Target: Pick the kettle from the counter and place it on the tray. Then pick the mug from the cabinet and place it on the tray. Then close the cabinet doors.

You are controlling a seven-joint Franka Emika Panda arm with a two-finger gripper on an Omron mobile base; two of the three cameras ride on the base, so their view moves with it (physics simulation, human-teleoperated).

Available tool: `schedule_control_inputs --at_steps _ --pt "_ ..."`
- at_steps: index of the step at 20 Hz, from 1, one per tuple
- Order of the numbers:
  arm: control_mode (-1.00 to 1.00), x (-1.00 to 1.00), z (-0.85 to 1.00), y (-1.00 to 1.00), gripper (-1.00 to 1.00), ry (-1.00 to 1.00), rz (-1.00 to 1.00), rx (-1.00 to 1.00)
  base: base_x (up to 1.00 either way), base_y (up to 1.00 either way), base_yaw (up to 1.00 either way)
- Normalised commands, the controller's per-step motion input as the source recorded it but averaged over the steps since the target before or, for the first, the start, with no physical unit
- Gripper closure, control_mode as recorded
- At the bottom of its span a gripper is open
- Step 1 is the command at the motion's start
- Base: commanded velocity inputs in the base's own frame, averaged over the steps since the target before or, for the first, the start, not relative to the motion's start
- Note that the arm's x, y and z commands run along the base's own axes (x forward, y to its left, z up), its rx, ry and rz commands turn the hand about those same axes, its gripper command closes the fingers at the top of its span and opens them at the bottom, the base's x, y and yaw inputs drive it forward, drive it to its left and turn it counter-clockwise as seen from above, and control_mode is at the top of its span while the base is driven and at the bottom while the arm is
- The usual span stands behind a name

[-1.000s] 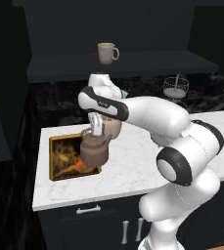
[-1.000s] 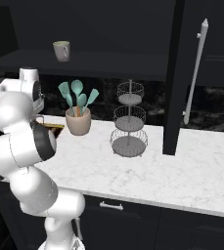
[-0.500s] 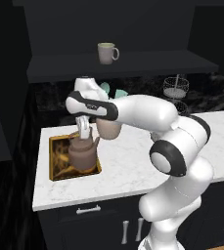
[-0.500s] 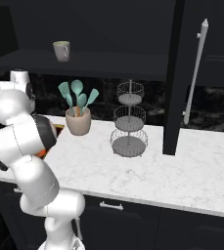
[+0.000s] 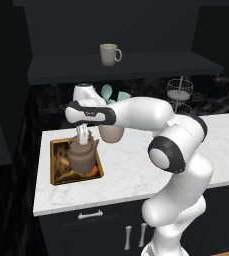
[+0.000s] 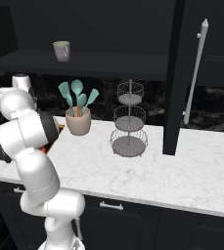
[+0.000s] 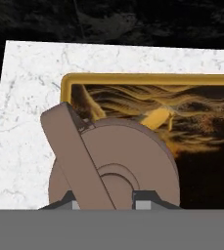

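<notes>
Item: white arm, rising from the base at the lower right of the left base view, upper link folded back over a dark elbow joint, forearm reaching out level to the left across the counter (image 5: 136, 165), wrist turned so the hand points straight down. Gripper (image 5: 82, 134): lowered over the tray (image 5: 54, 162), jaws narrowly parted and closed on the arched handle of the kettle (image 5: 82, 156); in the hand view the two dark fingertips (image 7: 145, 199) sit either side of the handle's base, with the handle crossing the view at a slant. Kettle: squat, brown-grey, upright, its body over the tray's dark painted surface toward the tray's right half; whether its base is touching the tray cannot be told. Tray: gold-rimmed, lying flat at the left end of the counter, an orange-red patch visible beside the kettle's base. Mug (image 5: 109, 54): upright on the shelf of the cabinet (image 5: 136, 67), handle to the right in the left base view, well above the arm. Cabinet door (image 6: 196, 73): standing open, edge-on in the right base view, long silver bar handle vertical. Crock of teal utensils (image 6: 78, 117): on the counter just behind the forearm. Three-tier wire stand (image 6: 129, 122): on the counter to the crock's right, near the open door.
</notes>
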Motion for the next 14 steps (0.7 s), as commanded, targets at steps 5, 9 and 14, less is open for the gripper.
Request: schedule_control_inputs --at_steps 5,9,14 --pt "-1.0 0.52 -0.02 0.01 1.0 -0.08 0.0 0.0 0.0 0.0 0.0" --pt "-1.0 0.48 -0.03 0.02 1.0 -0.04 0.0 0.0 0.0 0.0 0.0" --pt "-1.0 0.41 -0.01 0.09 1.0 -0.01 0.0 0.0 0.0 0.0 0.0"
